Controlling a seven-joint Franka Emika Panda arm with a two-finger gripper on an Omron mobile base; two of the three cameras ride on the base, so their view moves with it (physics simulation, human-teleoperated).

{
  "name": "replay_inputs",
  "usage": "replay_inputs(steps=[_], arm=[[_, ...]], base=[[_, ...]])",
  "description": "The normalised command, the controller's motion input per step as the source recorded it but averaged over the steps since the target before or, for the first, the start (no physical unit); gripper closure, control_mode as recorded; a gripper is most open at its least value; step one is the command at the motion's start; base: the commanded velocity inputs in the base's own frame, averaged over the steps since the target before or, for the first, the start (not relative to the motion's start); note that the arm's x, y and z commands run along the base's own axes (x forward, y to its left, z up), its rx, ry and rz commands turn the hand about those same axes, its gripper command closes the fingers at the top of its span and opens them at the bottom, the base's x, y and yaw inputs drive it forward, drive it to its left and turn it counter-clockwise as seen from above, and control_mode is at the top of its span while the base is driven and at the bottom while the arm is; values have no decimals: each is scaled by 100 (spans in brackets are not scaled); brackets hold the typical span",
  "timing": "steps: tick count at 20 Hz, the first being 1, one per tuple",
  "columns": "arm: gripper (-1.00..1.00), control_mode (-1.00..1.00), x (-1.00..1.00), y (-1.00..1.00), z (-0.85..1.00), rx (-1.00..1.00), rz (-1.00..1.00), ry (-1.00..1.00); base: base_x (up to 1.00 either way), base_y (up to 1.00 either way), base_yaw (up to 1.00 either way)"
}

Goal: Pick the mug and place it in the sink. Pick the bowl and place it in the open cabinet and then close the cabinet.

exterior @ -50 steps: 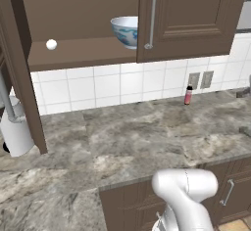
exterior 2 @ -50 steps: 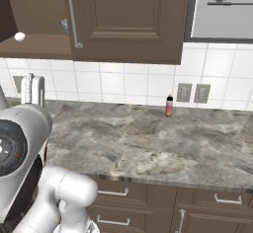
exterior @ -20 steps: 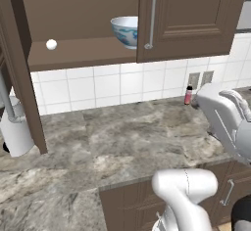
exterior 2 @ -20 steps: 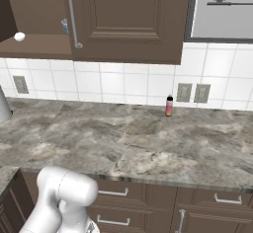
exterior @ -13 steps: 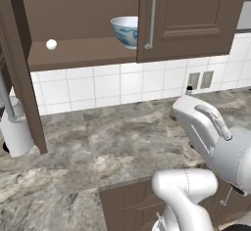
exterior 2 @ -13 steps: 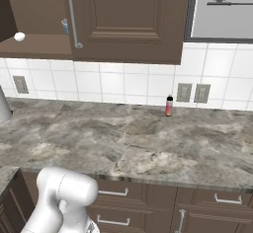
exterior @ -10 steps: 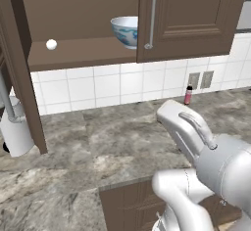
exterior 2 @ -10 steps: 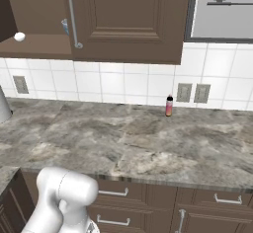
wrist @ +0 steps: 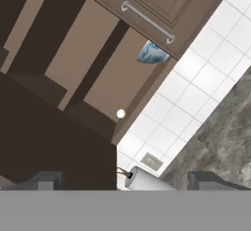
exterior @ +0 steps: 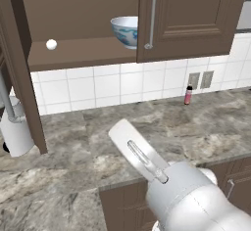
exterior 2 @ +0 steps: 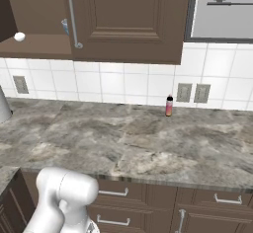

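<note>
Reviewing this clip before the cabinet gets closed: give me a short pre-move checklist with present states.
1. Bowl on the cabinet shelf: ok.
2. Left door swung open, to be closed: ok.
3. Right door already shut: ok.
4. Gripper open and empty: ok.
5. Small white ball on the shelf clear of the door's path: cannot tell.
6. Mug in the sink: cannot tell.

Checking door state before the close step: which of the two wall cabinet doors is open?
The left door, swung out toward the camera in the left base view, exposing the shelf with the bowl. The right door, the one with the vertical bar handle, sits shut and flat.
</note>
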Motion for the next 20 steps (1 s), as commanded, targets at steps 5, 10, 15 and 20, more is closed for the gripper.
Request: replay_inputs(steps=[5,10,15,20], arm=[[-100,-100,-35,0,0,13,2,0],[-100,-100,-49,7,0,12,8,3],[-100,-100,-38,22,0,6,10,9],[-100,-100,-13,34,0,1,3,3]], base=[[0,0,0],[0,0,0],[0,0,0],[0,0,0]])
